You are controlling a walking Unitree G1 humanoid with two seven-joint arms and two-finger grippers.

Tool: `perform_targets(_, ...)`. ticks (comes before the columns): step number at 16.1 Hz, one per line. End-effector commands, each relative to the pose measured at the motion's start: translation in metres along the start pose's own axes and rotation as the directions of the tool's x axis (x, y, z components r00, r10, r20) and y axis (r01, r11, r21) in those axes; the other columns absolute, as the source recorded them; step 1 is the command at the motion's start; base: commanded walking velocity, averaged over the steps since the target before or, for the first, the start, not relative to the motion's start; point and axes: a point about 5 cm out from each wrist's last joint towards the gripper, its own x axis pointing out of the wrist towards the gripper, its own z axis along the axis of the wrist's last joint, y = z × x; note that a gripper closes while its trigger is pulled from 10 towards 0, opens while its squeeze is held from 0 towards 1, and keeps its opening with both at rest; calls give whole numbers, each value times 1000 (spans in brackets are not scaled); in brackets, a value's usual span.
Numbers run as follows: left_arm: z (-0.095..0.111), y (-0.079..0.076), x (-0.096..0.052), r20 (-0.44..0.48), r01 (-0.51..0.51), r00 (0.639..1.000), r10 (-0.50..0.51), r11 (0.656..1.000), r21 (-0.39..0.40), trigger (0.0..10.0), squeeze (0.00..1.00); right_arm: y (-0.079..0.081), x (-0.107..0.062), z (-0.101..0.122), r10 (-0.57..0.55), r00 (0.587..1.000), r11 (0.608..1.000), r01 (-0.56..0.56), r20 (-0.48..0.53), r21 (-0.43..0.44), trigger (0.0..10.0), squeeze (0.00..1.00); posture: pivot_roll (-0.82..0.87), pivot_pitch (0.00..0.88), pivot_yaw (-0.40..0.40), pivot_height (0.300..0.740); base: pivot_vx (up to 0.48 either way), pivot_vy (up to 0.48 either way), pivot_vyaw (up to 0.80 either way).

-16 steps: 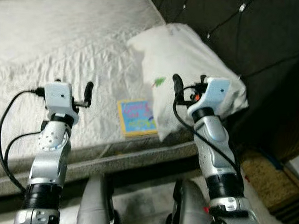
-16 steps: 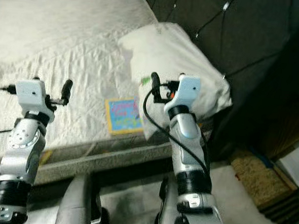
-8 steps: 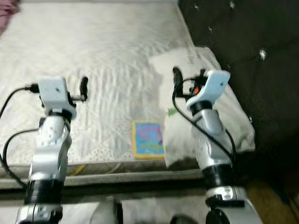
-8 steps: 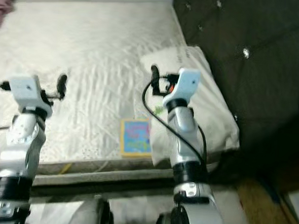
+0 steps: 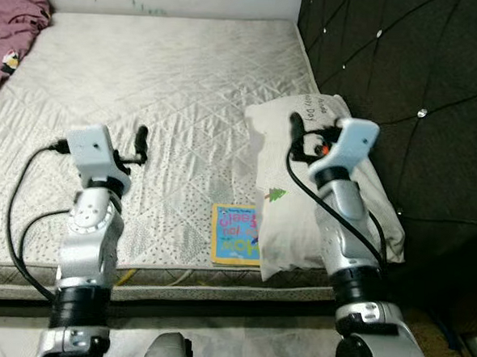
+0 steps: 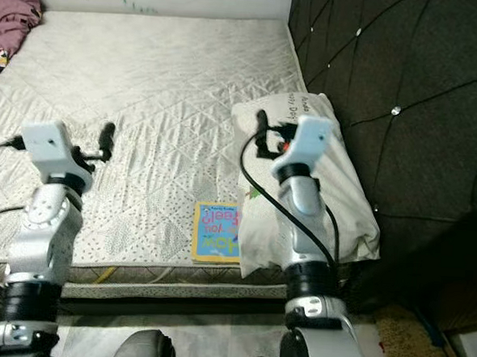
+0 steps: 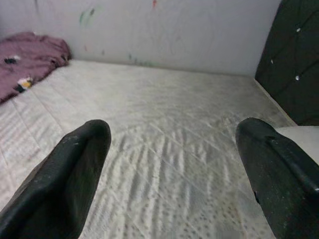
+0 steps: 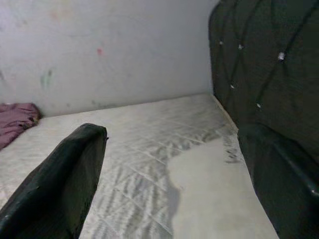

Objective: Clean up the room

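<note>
Overhead, left gripper [image 7: 169,164], right gripper [image 8: 172,164] wide apart, empty, above mattress [image 5: 171,85].

book [image 5: 235,236] partly under pillow [image 5: 319,191]

One pillow [image 5: 319,191], one book [image 5: 235,235], one maroon cloth [image 5: 13,19], one mattress [image 5: 147,84].
</note>
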Motion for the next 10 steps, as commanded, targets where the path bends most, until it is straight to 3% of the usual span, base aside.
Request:
perform_targets(1,0,-2,-3,5,15,1000,-15,1000,4,10000,0,2,0,6,9,1000,1000,-9,11,-14,10000,0,-25,0,-14,740,0,480,0)
perform_targets(4,-7,-5,-10,-28,42,999,-43,999,-17,10000,0,-3,-4,8,6,1000,1000,-6,6,-27,10000,0,-36,0,-32,740,0,480,0)
perform_targets(10,-6,-11,-29,-35,115,993,-116,993,-26,10000,0,-12,-16,-10,-5,997,995,-2,-79,-95,10000,0,-22,0,-53,740,0,477,0)
